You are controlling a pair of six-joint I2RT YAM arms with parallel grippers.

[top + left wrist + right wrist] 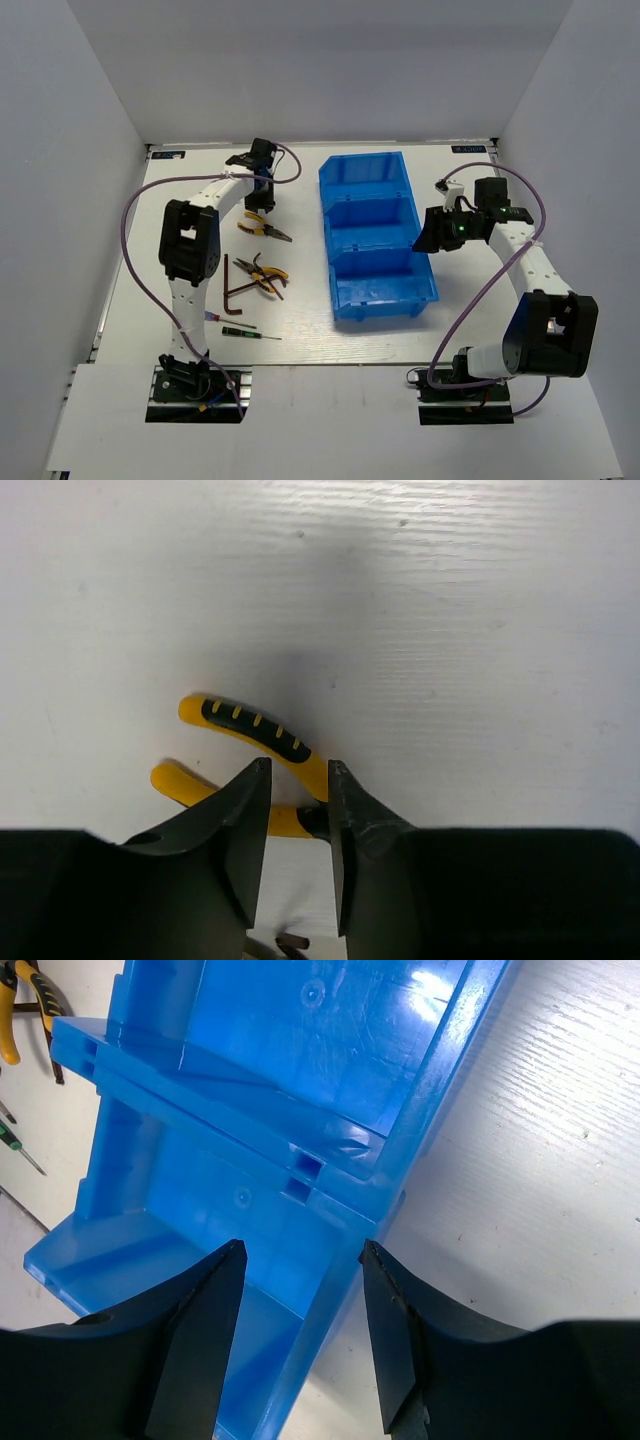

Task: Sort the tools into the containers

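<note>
The yellow-handled pliers are laid left of the blue bin, level with its middle compartment, nose pointed at it. The left gripper is part open above their handles, not yet around them. The right gripper is held spread, empty, over the bin's right wall.

1. Your top view looks steeply down from high behind the near edge, taking in the whole worktop.
2. Your left wrist view faces straight down past its claw, close over the pliers; the top view shows them too.
3. Your right wrist view hangs close above the bin, at its right wall, which the top view shares.
</note>
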